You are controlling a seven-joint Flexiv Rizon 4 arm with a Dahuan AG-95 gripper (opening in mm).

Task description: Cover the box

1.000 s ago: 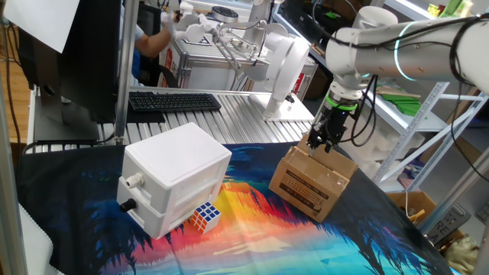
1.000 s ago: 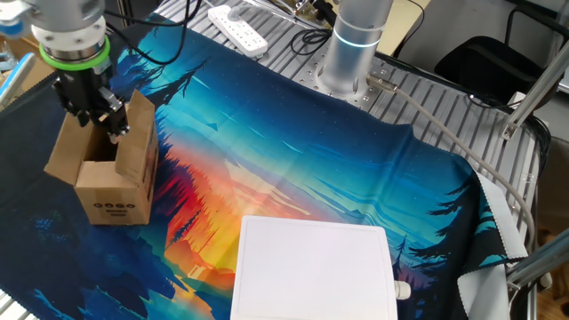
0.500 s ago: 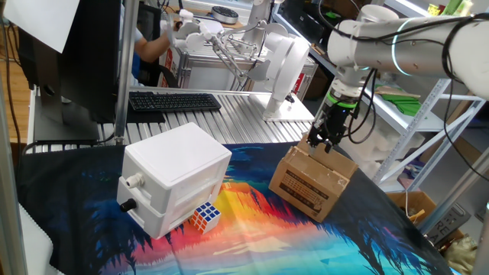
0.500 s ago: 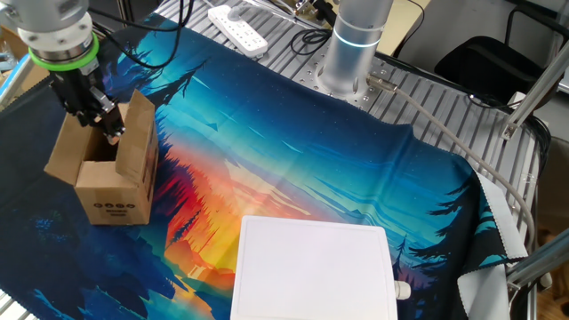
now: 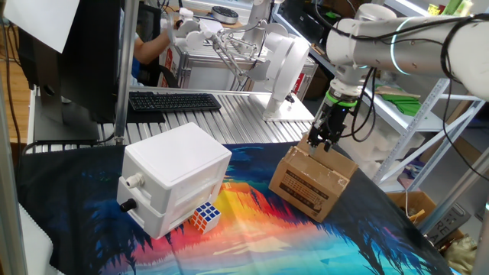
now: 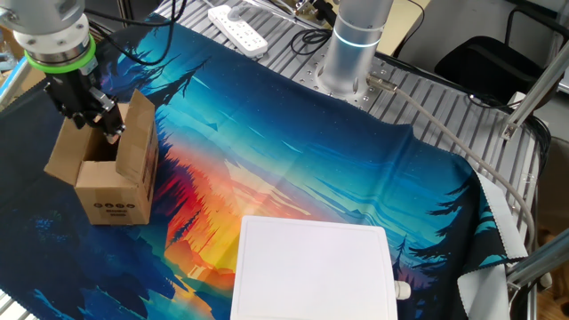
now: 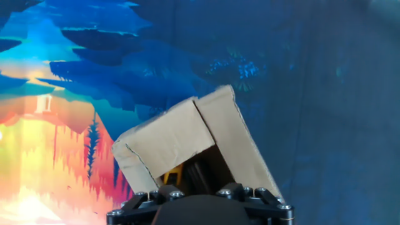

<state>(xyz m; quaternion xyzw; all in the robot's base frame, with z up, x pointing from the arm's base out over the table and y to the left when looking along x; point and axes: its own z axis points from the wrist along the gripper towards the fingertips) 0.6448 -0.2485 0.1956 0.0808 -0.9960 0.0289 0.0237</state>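
A brown cardboard box (image 5: 313,182) sits on the worktop (image 6: 293,160), on a bright printed cloth (image 5: 252,237), near the edge farthest from the white plastic box (image 5: 173,177). In the other fixed view the carton (image 6: 105,169) stands close to the left edge of the worktop with its flaps up, one tall flap rising on the side toward the arm's base (image 6: 354,44). Black print shows on one of its side walls.

The gripper (image 5: 324,140) of the Flexiv arm hangs just over the open top of the carton, fingers pointing down beside the raised flap (image 6: 135,133). In the other fixed view the gripper (image 6: 98,123) is right at the flap's upper edge; whether it touches cannot be told. The fingers are fairly wide apart, but whether they clamp the cardboard cannot be told either. The hand view shows two flaps (image 7: 187,134) angled like a roof over the dark interior.

A small Rubik's cube (image 5: 205,217) lies against the white plastic box, well apart from the carton. A keyboard (image 5: 174,101) rests beyond the cloth's far edge.
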